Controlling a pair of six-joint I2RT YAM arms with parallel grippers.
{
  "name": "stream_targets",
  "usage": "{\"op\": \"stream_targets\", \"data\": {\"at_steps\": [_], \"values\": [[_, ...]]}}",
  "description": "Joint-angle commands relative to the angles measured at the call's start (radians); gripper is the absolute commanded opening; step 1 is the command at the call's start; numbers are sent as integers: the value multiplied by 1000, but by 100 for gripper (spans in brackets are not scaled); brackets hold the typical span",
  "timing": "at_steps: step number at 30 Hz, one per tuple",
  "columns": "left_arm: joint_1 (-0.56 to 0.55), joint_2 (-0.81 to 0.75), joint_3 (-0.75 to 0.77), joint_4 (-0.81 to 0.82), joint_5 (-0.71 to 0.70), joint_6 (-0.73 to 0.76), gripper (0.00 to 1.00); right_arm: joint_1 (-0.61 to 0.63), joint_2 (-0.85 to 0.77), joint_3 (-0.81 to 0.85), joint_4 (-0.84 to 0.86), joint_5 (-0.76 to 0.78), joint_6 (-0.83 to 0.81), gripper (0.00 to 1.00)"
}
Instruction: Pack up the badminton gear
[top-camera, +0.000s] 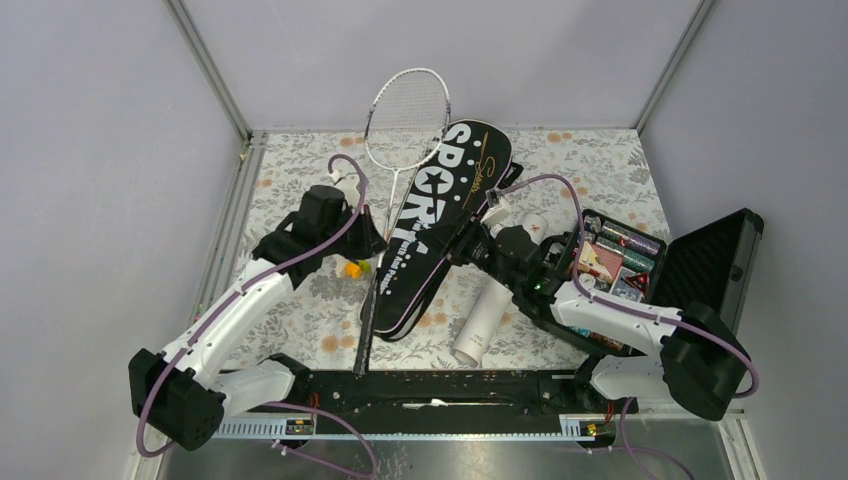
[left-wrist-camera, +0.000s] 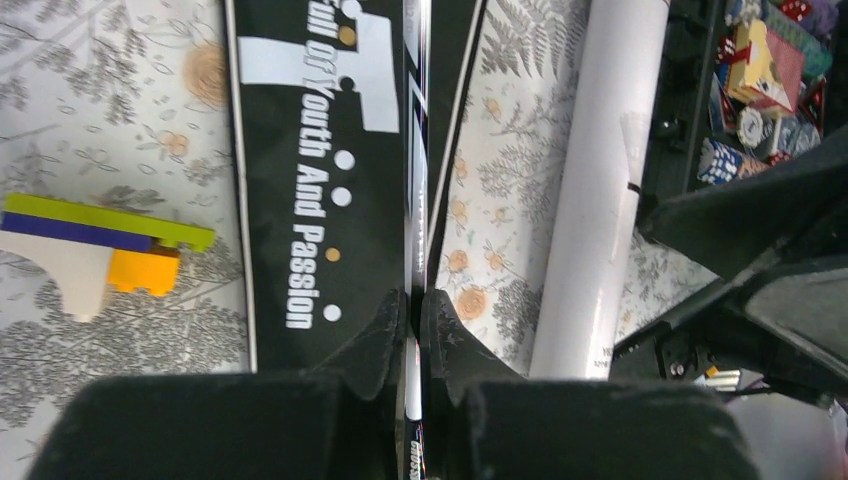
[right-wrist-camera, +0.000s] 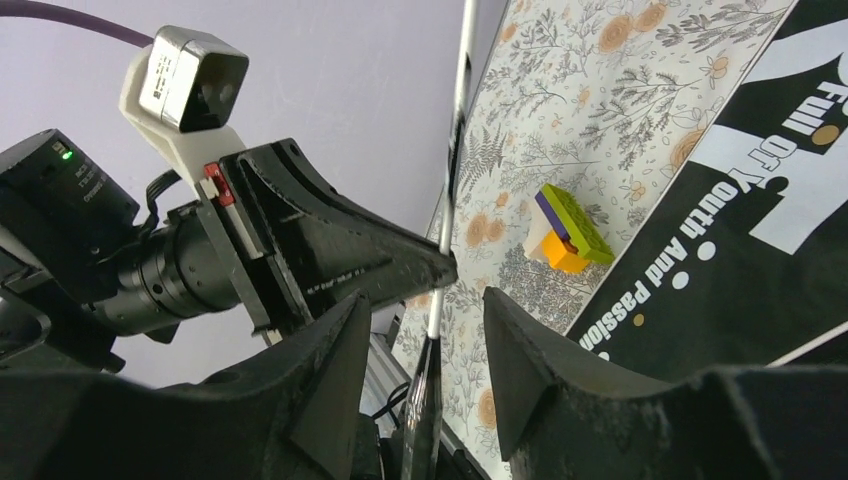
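Observation:
A white-framed racket (top-camera: 408, 115) is held up with its head toward the far wall and its thin shaft (left-wrist-camera: 415, 180) running along the left edge of the black "SPORT" bag (top-camera: 440, 215). My left gripper (left-wrist-camera: 415, 300) is shut on that shaft, just above the black handle (top-camera: 365, 340). My right gripper (right-wrist-camera: 428, 310) hovers over the bag's left edge, open, with nothing touching its fingers; the shaft (right-wrist-camera: 460, 120) shows beyond the gap. A long white tube (top-camera: 480, 318) lies right of the bag.
An open black hard case (top-camera: 700, 262) of colourful wrapped items stands at the right, close behind my right arm. A small yellow, green and white block (top-camera: 352, 268) sits left of the bag. A small white object (top-camera: 535, 222) lies by the case.

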Motion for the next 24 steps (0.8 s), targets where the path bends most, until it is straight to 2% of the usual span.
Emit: {"op": "stream_targets", "data": {"at_steps": [1,19,22,24], "values": [[-52,-34,-8,108,15,-54,0,21,40,24,116,33,-4,51],[-183,-64,-39,132,47,-81,0,57,176,58,165,44,20,45],[-191,-70,-39,132,36,-83,0,59,188,50,174,52,34,39],[-193,-77,-38,132,33,-83,0,59,194,45,182,55,43,29]]}}
